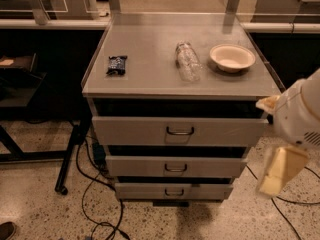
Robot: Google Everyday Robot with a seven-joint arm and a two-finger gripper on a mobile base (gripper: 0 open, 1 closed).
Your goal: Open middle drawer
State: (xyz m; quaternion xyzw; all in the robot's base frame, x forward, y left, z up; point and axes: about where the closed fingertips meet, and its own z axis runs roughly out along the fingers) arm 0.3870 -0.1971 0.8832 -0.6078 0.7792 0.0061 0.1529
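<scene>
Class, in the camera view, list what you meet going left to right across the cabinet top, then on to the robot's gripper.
From the left: dark snack packet → clear plastic bottle → white bowl → gripper, hanging lower, off the cabinet, right of the middle drawer.

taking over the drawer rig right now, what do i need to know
The hand hangs low at the right side of the cabinet, beside the drawers and apart from them.
The middle drawer sits set back under the top drawer; its inside does not show. Nothing touches its handle.
Done: the hand is not yet at the handle.
Left: bring the hand across to the handle, grip it and pull the drawer out.
</scene>
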